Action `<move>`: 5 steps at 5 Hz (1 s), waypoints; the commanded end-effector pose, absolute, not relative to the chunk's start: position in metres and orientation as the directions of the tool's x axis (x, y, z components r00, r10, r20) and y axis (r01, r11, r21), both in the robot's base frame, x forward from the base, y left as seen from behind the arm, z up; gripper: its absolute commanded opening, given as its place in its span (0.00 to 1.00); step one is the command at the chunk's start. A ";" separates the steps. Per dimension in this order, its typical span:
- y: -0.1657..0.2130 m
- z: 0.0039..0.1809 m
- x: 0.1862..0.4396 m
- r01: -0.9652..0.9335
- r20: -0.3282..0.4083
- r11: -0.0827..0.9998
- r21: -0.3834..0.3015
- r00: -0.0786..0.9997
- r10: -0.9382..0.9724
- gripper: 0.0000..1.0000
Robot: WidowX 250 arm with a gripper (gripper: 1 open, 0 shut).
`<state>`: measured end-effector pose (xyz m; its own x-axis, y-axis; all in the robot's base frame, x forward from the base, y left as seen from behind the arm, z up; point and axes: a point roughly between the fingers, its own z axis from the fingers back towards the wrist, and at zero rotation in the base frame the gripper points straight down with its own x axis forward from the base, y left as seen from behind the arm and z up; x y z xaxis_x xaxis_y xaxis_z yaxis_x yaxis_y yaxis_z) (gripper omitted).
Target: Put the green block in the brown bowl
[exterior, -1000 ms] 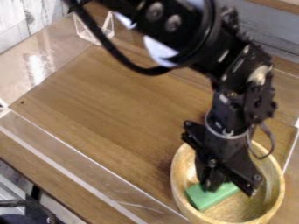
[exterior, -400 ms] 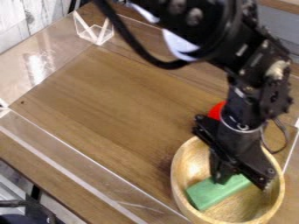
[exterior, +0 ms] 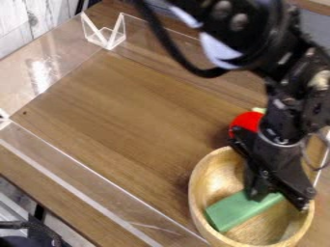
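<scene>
The round bowl (exterior: 202, 198) at the lower right looks like pale wood, smooth with a soft sheen. The rectangular block (exterior: 230, 212) in it looks smooth and matt. Across the middle of the frame, the tabletop (exterior: 116, 116) has brown wood grain and a low sheen; the clear strips (exterior: 77, 181) at lower left look like glossy plastic. The arm (exterior: 233, 29) at upper right mixes glossy black and smooth white surfaces.

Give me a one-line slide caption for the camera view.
The green block lies in the brown bowl, the dark pincer close over it.
</scene>
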<state>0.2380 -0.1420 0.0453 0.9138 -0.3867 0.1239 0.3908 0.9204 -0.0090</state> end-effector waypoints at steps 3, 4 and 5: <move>-0.158 0.115 0.262 0.404 0.212 0.915 0.001 0.894 -0.395 1.00; -0.157 0.125 0.264 0.422 0.237 0.907 0.006 0.880 -0.411 1.00; -0.148 0.125 0.264 0.418 0.234 0.908 0.000 0.883 -0.407 1.00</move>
